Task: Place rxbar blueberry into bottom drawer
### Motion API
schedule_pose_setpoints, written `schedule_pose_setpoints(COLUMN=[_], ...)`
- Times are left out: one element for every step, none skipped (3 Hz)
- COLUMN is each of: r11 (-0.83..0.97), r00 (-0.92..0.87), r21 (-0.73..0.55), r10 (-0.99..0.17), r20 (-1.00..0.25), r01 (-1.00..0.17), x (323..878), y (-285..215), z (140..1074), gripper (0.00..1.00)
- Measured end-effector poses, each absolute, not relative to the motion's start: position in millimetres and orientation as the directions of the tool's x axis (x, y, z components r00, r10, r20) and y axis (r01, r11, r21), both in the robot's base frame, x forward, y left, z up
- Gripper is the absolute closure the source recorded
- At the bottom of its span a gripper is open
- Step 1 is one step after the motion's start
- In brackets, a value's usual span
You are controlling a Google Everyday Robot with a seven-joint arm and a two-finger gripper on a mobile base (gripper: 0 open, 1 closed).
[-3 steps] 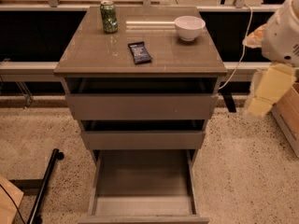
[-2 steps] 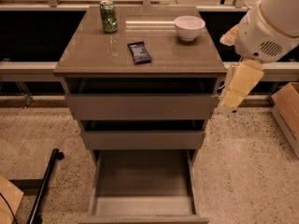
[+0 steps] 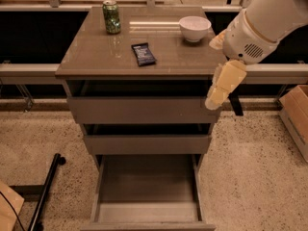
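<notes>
Nearest: bottom drawer (image 3: 147,214), pulled well out toward the camera, grey inside exposed. To its left on the speckled floor: black pole (image 3: 46,191), lying at a slant.

Above and behind: middle drawer (image 3: 147,144), out only slightly, with a dark gap over its front. Next up: top drawer (image 3: 142,110), likewise slightly out.

At the cabinet's right front corner, level with the top drawer front: gripper (image 3: 219,91), cream-coloured, pointing down and left, hanging from a white arm (image 3: 262,20) entering from the upper right. Gripper opening: not discernible. Nothing seen in its grasp. Well apart from the bar.

Far right, on the floor: cardboard box (image 3: 296,112).

On the cabinet top (image 3: 91,57): rxbar (image 3: 144,54), flat, near the middle, slightly turned, touching neither neighbour. Farther back right: white bowl (image 3: 195,28). Farther back left: green can (image 3: 111,17), upright.
</notes>
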State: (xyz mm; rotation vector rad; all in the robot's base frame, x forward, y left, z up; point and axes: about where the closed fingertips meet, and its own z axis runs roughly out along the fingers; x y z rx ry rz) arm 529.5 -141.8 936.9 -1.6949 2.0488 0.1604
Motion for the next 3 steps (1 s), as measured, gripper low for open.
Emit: schedule_pose_setpoints(r11=[0.255, 0.329, 0.408], r00=[-0.144, -0.186, -0.149], r21=[-0.201, -0.185, -0.210], r10=[-0.884, -0.824, -0.689], r20=[-0.444, -0.535, -0.709], r01=[-0.946, -0.926, -0.888], x=[528.8, 539.8, 602.6], y=[-142.0, -128.8, -106.2], z=[934.6, 922.1, 917.6], gripper=[0.00, 0.00, 0.00])
